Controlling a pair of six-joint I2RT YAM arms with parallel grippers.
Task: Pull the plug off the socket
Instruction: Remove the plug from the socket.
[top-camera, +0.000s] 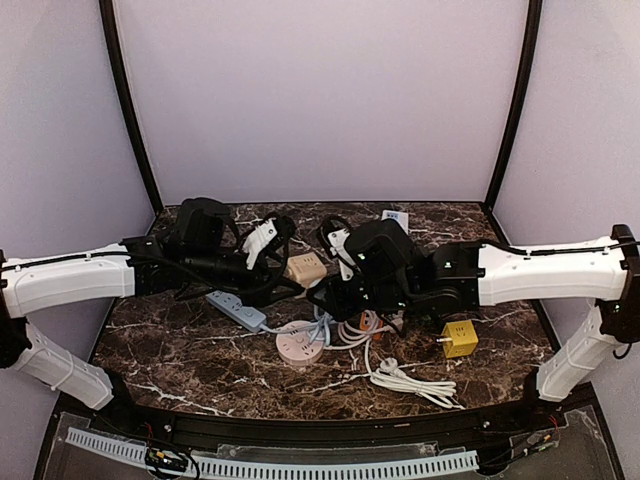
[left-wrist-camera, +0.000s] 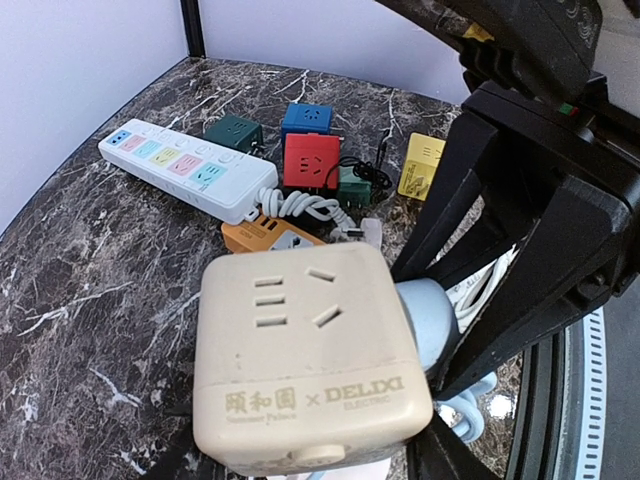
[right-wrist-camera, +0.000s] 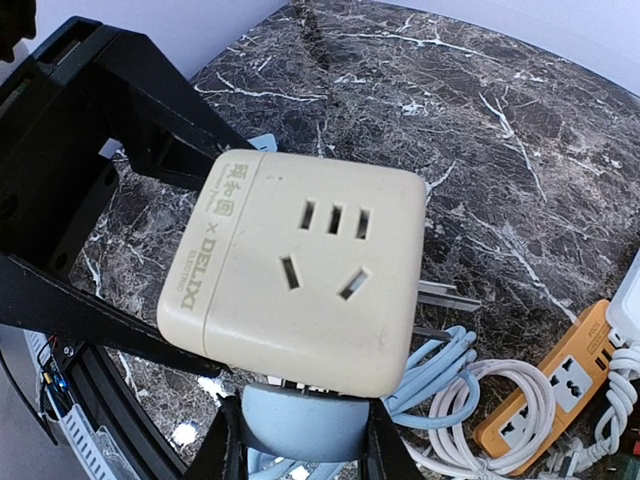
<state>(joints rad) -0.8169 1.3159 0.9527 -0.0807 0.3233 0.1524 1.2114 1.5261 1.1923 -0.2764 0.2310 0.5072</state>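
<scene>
Gripping the cream socket cube (top-camera: 306, 268) in the left gripper (top-camera: 282, 260) and pinching the pale blue plug (left-wrist-camera: 425, 325) in the right gripper (right-wrist-camera: 304, 447), up above the table (top-camera: 200, 350): hold that cube rock steady, draw the plug straight out along its pins, no twisting.

colours | cream plastic cube socket (left-wrist-camera: 305, 360); grey-brown lettering | pale blue rounded plug (left-wrist-camera: 428, 318) | dark marble tabletop (left-wrist-camera: 90, 300); white veining | long white power strip (left-wrist-camera: 185, 165); pastel outlets
</scene>
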